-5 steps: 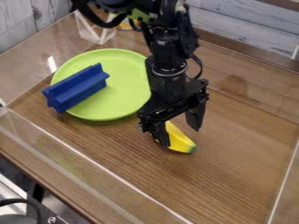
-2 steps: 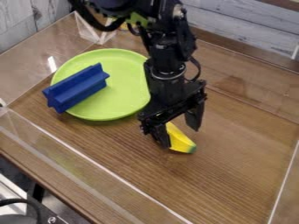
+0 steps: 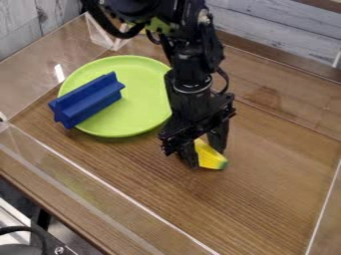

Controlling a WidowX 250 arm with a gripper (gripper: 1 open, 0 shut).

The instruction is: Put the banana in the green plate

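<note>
The claw (image 3: 197,151) is pointing straight down over the banana (image 3: 209,156), and its two black fingers are now drawing in on the fruit. A moment ago they were standing wide apart with the banana lying loose between them; now they are noticeably narrower, and the yellow body is still showing clearly between them. From where I am standing the fingers look pressed against the banana's sides, though I cannot tell whether the squeeze is finished or firm. The arm itself is not shifting; only the fingers are moving.

The banana is still lying on the bench (image 3: 266,199), near the middle, just beside the rim of the green plate (image 3: 134,105) but not on it. The plate is sitting towards the back left corner, and a blue ridged block (image 3: 88,101) is resting across its left half, hanging over the rim there. The right half of the plate, the part nearest the claw, is showing bare green.

So the grasp seems to be happening right now. If it holds, what is left is a lift and a short carry leftwards onto that free half. The smooth, curved plastic could slip or twist out as the fingers are tightening.
</note>
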